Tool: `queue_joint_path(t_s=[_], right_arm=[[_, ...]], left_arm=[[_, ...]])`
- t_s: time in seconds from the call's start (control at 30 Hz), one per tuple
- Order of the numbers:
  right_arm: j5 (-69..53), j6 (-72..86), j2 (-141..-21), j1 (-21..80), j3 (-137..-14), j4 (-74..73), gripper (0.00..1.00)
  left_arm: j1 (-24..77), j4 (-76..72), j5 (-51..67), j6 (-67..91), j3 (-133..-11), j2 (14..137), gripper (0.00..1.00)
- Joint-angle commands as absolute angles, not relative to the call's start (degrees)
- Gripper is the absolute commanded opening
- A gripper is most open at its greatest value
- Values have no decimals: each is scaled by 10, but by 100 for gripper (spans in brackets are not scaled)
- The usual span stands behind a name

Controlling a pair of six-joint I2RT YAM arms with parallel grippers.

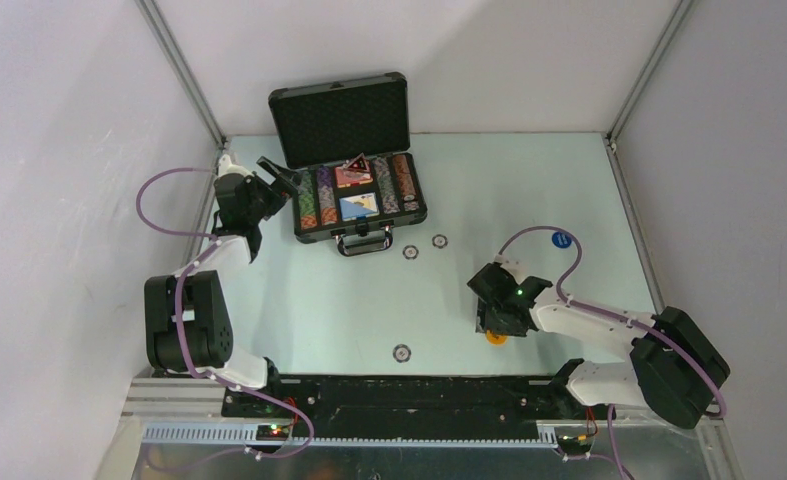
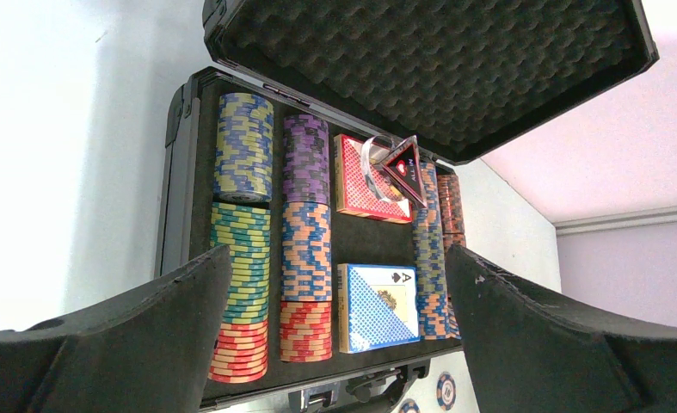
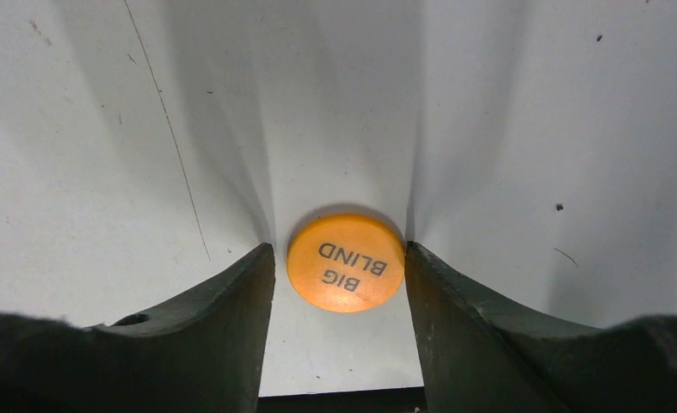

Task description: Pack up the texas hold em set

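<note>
At the far middle of the table [image 1: 319,300] sits the black briefcase [image 1: 341,120], lid propped up with its foam lining showing. Inside are rows of multicoloured chips [image 1: 311,200] down both sides, a red deck [image 1: 352,177] and a blue deck [image 1: 358,207] in the middle slots, and the triangular marker [image 1: 357,165] resting on top of the red one.

The left gripper [image 1: 287,178] hovers just beside the case's left end, fingers spread wide and nothing between them.

Out on the open table, three loose chips [image 1: 410,252] are scattered: two near the case handle and one close to the arm bases. A blue disc [image 1: 561,240] lies off to the right.

The orange button [image 3: 345,262] – it reads BIG BLIND – is flat on the table on the near right. The right gripper [image 3: 341,249] is down over it, one finger on each side. One finger looks about touching and the other has a sliver of gap, so it's open around it – not clamped.
</note>
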State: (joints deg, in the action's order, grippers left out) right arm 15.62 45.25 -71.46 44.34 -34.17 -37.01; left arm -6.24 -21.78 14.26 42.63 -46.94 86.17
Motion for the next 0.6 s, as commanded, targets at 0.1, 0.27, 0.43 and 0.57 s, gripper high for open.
queue_joint_path(t_s=[0.1, 0.27, 0.43, 0.57], right_arm=[[181, 451, -722, 439, -338, -388, 55], [172, 455, -713, 440, -337, -393, 62], [160, 461, -708, 445, -336, -400, 62], [154, 467, -708, 450, -335, -403, 61]], left_arm=[[-60, -239, 152, 431, -473, 863, 98], [-61, -239, 154, 432, -474, 862, 98], [-60, -239, 154, 432, -474, 863, 98], [-61, -239, 153, 432, -473, 863, 98]])
